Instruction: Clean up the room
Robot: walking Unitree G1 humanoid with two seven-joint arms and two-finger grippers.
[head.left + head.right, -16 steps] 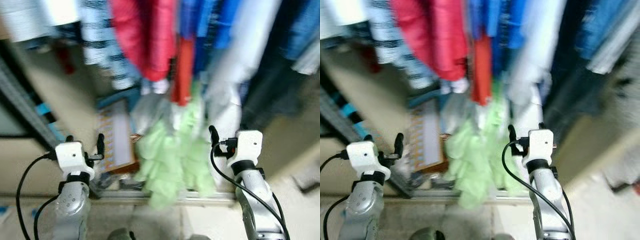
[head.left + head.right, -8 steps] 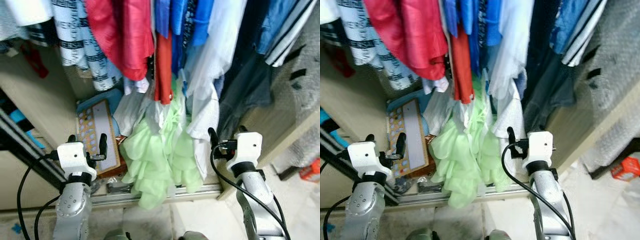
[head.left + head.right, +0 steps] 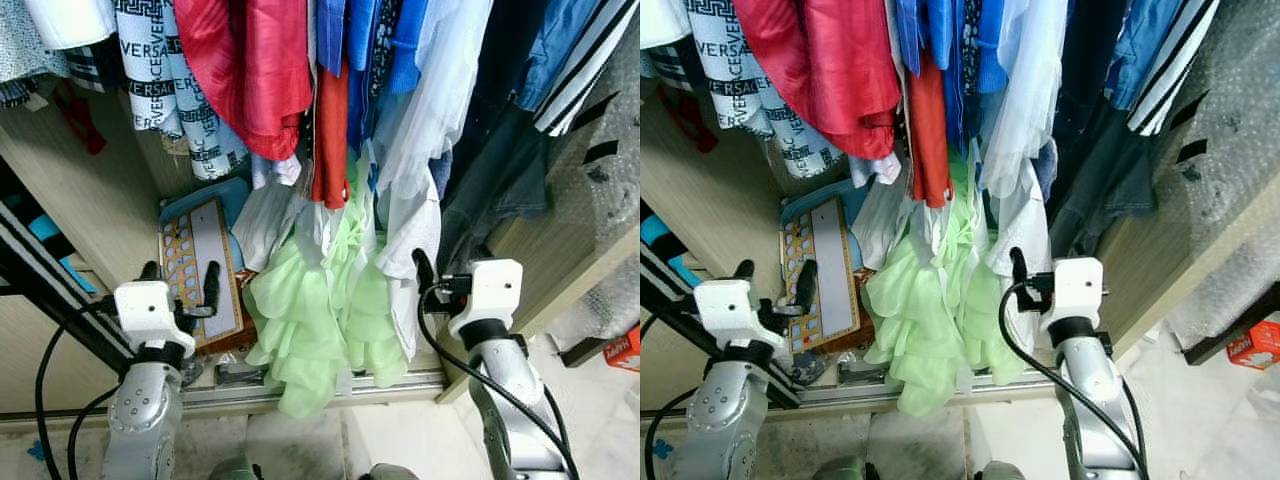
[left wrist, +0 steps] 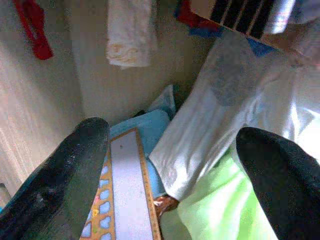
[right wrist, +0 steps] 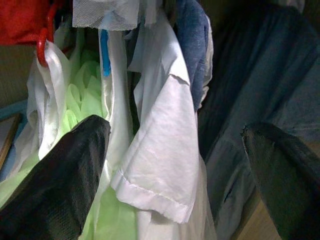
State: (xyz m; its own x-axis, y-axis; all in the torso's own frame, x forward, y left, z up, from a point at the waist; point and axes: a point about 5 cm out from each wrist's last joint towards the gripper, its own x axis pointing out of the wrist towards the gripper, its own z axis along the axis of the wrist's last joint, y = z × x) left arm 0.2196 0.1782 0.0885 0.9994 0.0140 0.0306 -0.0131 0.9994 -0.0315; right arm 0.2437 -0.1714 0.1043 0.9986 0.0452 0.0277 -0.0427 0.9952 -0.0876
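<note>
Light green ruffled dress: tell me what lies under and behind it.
The light green ruffled dress hangs onto the wardrobe's metal sliding track. Beside it, a patterned board leans on a blue item. Whatever sits directly behind its ruffles is covered.

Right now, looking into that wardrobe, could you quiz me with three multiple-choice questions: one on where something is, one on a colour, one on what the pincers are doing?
1. Where does the patterned board stand?
A. Low in the wardrobe, left of the ruffled garment
B. Hung on the rail
C. On the floor outside the wardrobe

2. What colour is the ruffled garment that hangs lowest?
A. Black
B. Pale green
C. Orange

3. What state are the two pincers in?
A. Both shut on clothes
B. One holds the board
C. Both open, holding nothing

Answers:
1. A, it leans against a blue item, just ahead of the left pincer.
2. B, its frills are pale green, below the red shirt.
3. C, the wrist views show the fingers of the left pincer and the right pincer spread apart with nothing held between them.
</note>
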